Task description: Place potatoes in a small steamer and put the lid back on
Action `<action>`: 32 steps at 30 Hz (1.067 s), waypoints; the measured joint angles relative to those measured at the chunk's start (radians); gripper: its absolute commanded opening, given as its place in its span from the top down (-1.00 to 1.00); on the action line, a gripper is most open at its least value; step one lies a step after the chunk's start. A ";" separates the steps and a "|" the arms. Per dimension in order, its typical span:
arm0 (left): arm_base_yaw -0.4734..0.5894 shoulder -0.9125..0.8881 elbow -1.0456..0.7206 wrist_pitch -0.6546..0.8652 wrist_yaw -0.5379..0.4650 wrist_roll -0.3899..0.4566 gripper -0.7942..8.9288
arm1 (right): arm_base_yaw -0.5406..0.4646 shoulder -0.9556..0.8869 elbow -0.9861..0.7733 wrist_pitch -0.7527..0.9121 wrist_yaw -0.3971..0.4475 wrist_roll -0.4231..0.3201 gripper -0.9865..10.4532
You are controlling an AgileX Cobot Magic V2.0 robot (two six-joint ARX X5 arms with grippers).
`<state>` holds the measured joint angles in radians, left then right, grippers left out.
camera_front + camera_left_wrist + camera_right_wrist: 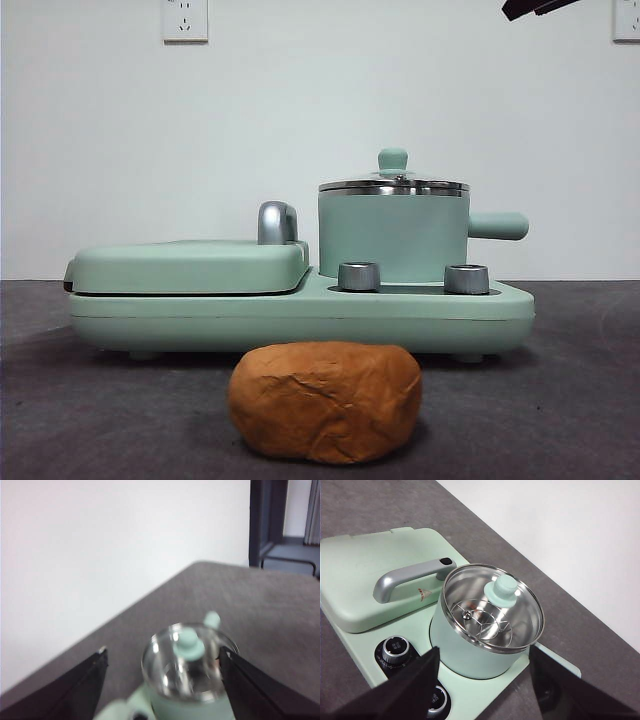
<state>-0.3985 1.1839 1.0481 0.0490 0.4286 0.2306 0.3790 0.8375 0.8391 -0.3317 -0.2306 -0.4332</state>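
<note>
Mint-green small steamer (392, 235), lidded, side handle pointing right.

The left tool (162, 665) hangs in the air with its two black jaws spread wide apart, nothing between them touching either jaw. The right tool (485, 680) is likewise raised, jaws parted and gripping nothing. In the front view only a black tip (538, 8) shows at about 1 o'clock, at the top edge; it probably belongs to one arm, though which one cannot be told.
</note>
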 measured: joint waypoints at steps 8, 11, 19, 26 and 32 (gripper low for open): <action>-0.093 0.283 0.080 0.232 -0.053 -0.037 0.09 | 0.000 0.000 0.000 0.000 0.000 0.048 0.33; -0.112 0.387 0.166 0.230 -0.063 -0.068 0.09 | 0.000 0.000 0.000 0.000 0.000 0.072 0.33; -0.134 0.628 0.406 0.171 -0.064 -0.153 0.09 | 0.000 0.000 0.000 0.000 0.000 0.110 0.33; -0.160 0.730 0.457 0.127 -0.064 -0.167 0.09 | 0.000 0.000 0.000 0.000 0.000 0.124 0.33; -0.175 0.736 0.457 0.050 -0.064 -0.137 0.09 | 0.000 0.000 0.000 0.000 0.000 0.124 0.33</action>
<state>-0.5739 1.9198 1.5051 0.0986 0.3645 0.0937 0.3786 0.8375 0.8391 -0.3313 -0.2310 -0.3092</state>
